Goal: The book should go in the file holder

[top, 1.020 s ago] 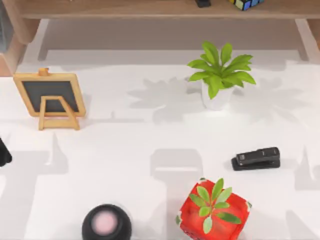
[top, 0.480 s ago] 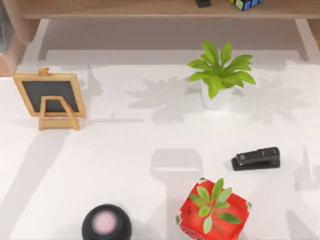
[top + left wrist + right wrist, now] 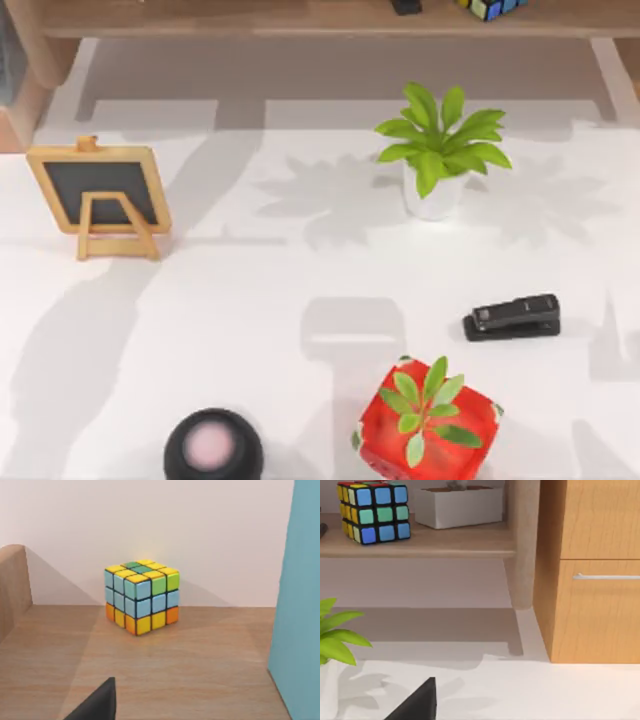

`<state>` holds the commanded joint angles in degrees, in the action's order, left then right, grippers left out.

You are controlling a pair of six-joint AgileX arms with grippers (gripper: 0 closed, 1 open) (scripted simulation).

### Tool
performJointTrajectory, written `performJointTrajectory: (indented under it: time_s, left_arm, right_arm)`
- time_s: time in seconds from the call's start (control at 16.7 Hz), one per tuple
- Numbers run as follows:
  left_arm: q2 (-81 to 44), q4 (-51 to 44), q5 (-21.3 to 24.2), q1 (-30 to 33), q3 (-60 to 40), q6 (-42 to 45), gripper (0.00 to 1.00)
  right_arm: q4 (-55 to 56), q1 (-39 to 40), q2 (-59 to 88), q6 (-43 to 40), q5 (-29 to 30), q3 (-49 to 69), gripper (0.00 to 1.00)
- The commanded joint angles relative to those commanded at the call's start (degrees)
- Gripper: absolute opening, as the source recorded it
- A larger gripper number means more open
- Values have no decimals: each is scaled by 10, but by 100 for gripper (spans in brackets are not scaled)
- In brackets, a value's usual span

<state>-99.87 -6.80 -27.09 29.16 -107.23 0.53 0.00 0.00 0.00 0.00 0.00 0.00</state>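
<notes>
Facing a puzzle cube (image 3: 141,597), left jaws (image 3: 95,705) unreadable.

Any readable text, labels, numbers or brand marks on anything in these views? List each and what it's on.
None can be read.
Chalkboard: slate is blank.
Stapler: no legible mark.
Red planter: pale spots, no lettering.
Rubik's cube: plain colored stickers.
Drawer front: bare wood with a handle.
</notes>
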Motion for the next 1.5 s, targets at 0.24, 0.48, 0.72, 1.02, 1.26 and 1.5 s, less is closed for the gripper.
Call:
performJointTrajectory:
  time_s: [0.24,0.48,0.72,1.02,1.26,1.5]
  left_arm:
    - [-136,-10,-36,38,-152,1,100]
    - [-193,-15,-52,55,-215,1,100]
    - [-193,-15,-52,55,-215,1,100]
    - [-213,-27,-47,50,-247,1,100]
    - [-249,-50,-40,44,-306,0,100]
    - [-256,-55,-39,42,-317,0,100]
  right_arm:
    - [0,0,0,0,0,0,100]
    - [0,0,0,0,0,0,100]
    - [0,0,0,0,0,0,100]
    - [0,0,0,0,0,0,100]
    - [0,0,0,0,0,0,100]
    - [0,0,0,0,0,0,100]
